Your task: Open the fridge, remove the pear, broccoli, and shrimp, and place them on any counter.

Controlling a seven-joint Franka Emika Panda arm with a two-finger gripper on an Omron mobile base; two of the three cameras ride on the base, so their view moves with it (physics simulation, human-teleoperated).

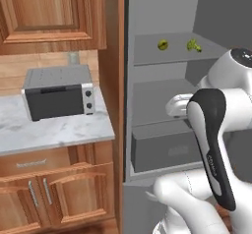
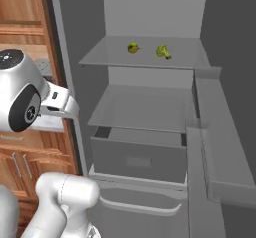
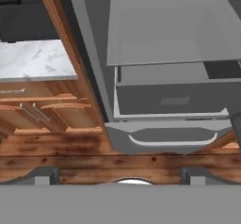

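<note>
The fridge (image 1: 157, 98) stands open, its door swung to the right (image 2: 220, 147). On its upper shelf lie the olive-green pear (image 1: 162, 44) (image 2: 133, 47) and, just right of it, the bumpy broccoli (image 1: 194, 45) (image 2: 163, 51). The shrimp is out of view. My gripper (image 3: 120, 175) is open and empty. It hangs in front of the fridge (image 3: 160, 30) at about middle-shelf height and looks down at the middle shelf, the grey drawer (image 3: 169, 98) and the wooden floor. The marble counter (image 1: 54, 130) (image 3: 33, 60) lies left of the fridge.
A grey toaster oven (image 1: 59, 93) takes up the back of the counter. Wooden cabinets sit above and below it. A wooden side panel (image 1: 115, 80) separates counter and fridge. The bottom fridge drawer has a pale curved handle (image 3: 172, 140). Door bins (image 2: 225, 172) jut out on the right.
</note>
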